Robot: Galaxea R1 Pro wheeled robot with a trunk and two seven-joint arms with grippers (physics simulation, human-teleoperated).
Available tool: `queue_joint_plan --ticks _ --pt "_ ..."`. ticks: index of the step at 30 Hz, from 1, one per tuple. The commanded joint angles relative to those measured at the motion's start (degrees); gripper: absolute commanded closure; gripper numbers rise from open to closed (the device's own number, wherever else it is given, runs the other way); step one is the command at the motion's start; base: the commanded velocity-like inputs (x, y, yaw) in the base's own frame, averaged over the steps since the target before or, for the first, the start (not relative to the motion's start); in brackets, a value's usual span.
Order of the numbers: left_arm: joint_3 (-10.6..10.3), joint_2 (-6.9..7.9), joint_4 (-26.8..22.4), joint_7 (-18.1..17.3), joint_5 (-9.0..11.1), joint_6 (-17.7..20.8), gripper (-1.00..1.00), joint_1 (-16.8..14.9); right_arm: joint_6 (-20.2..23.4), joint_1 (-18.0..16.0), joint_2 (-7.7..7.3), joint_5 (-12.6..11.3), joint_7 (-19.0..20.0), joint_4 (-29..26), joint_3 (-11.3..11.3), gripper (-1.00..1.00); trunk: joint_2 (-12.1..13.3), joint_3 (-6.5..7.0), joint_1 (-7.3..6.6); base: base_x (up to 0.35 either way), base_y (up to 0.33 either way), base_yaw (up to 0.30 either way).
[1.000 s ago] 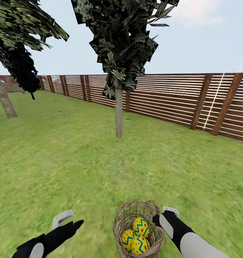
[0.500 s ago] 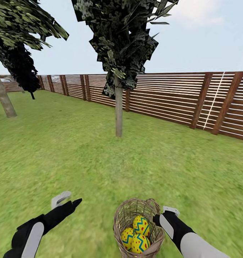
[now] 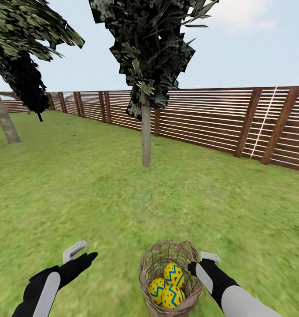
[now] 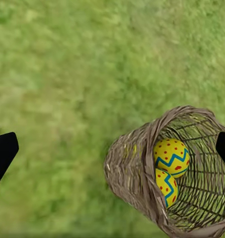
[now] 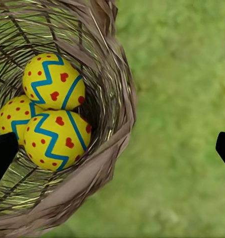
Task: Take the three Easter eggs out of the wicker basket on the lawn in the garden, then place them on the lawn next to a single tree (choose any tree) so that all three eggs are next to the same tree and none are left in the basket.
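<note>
From my head camera, the small brown woven-twig wicker basket (image 3: pixel 170 277) sits on the mottled green lawn (image 3: pixel 101 198) just in front of me, with all three yellow Easter eggs with red dots and blue-green zigzags (image 3: pixel 172 285) inside it. My right claw (image 3: pixel 203 261) is at the basket's rim, perhaps touching it, though the weave hides the contact. My left claw (image 3: pixel 79 253) hovers over bare grass, well apart from the basket. A slim-trunked tree with dark foliage (image 3: pixel 145 132) stands ahead, before the brown slatted wooden fence (image 3: pixel 237 123).

Along my left wrist, the basket (image 4: pixel 167 173) lies near one black fingertip (image 4: pixel 3 151); these jaws are spread and hold nothing.

Along my right wrist, the eggs (image 5: pixel 55 124) sit packed together, and the jaws straddle the basket wall (image 5: pixel 114 109), spread wide, gripping nothing.

My worry: closing here would pinch wicker, not egg, and tip the light basket, spilling the eggs away from any tree.
</note>
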Motion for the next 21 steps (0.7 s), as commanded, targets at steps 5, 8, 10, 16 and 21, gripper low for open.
queue_joint_plan --ticks 5,8,10,16,21 --pt "0.1 -0.09 -0.1 0.5 0.3 0.2 -1.00 0.0 0.3 0.0 0.02 -0.4 -0.4 -0.1 0.6 -1.00 -2.1 -0.96 1.10 0.000 0.000 0.138" --pt "0.1 -0.06 -0.1 0.5 0.4 0.2 -1.00 0.0 0.3 0.0 0.03 -0.4 -0.4 -0.1 0.6 -1.00 -3.3 -1.50 1.76 0.000 0.000 0.241" --pt "0.1 -0.08 -0.1 0.7 0.3 0.2 -1.00 0.0 0.3 0.0 0.03 -0.4 -0.4 -0.1 0.5 -1.00 -4.1 -1.86 2.20 0.000 0.000 0.209" --pt "0.1 -0.07 -0.1 0.8 0.3 0.2 -1.00 0.0 0.3 0.0 -0.04 -0.3 -0.4 -0.1 0.5 -1.00 -6.5 -2.94 3.52 0.000 0.000 0.062" --pt "0.1 -0.08 -0.1 0.8 0.3 0.2 -1.00 0.0 0.2 0.0 -0.24 0.0 -0.4 -0.1 0.4 -1.00 -8.5 -3.83 4.62 0.000 0.000 0.007"
